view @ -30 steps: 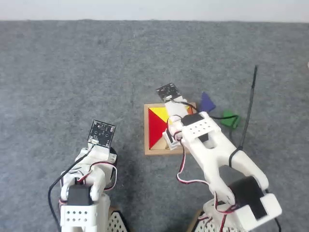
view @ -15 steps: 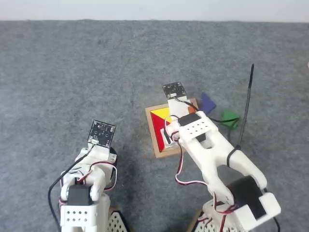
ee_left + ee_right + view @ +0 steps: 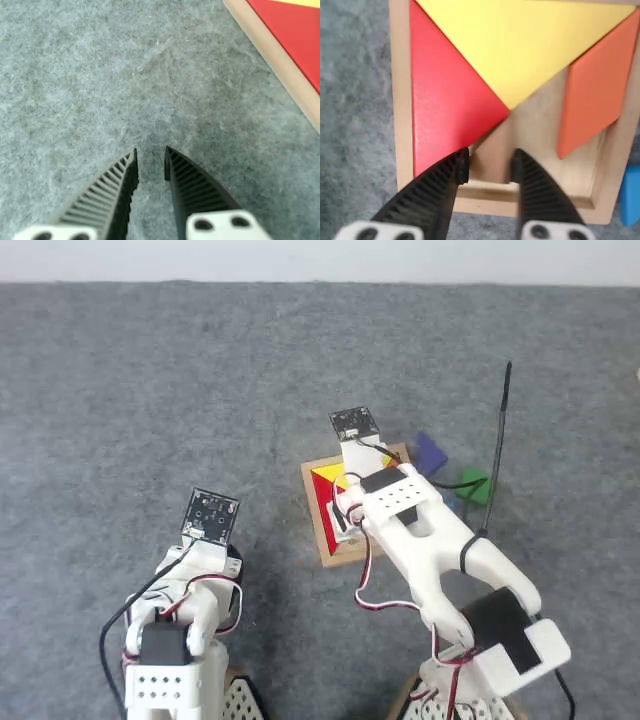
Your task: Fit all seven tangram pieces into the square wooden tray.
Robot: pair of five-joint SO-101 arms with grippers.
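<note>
Fingers (image 3: 445, 185) of your right gripper (image 3: 490, 162) stand a little apart and hold nothing. They are poised over the bare floor of the wooden tray (image 3: 400, 100), just inside its near rim. One tip sits against the point of the red triangle (image 3: 445, 100), which I judge to be a stance for nudging or seating that piece.

Tray contents: the red triangle, the yellow triangle (image 3: 520, 45) edge to edge with it, and the orange piece (image 3: 595, 95) along the right wall. A gap remains between them. The tray lies askew on the grey mat (image 3: 75, 75).

Outside the tray lie the blue piece (image 3: 631, 195), just beside its rim, the purple piece (image 3: 430, 452) and the green piece (image 3: 477, 486). By my count, four pieces remain unfitted.

Your left gripper (image 3: 150, 160) hangs over the mat, narrowly parted and empty, well apart from the work.
</note>
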